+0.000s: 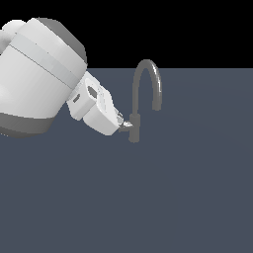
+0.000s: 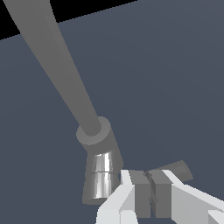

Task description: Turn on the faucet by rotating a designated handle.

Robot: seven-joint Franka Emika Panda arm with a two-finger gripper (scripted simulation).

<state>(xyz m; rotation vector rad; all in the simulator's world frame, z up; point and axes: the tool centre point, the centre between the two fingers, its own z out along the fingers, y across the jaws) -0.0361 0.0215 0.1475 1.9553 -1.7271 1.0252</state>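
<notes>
On the flat grey floor (image 1: pixel 188 197), the Panda arm (image 1: pixel 39 74) fills the exterior view's left, leaning down toward the gooseneck faucet (image 1: pixel 147 79). And look where the gripper (image 1: pixel 123 124) sits: right at the faucet's short body, low down, on its left side in that view. From the wrist, the fingers (image 2: pixel 140 192) are pressed together, jaws narrow with no real gap, and the handle (image 2: pixel 179 169) pokes out just beyond them, its long axis running sideways off the body. Contact looks likely, though I cannot confirm it. Only the spout rises nearby; nothing blocks a sweep.
</notes>
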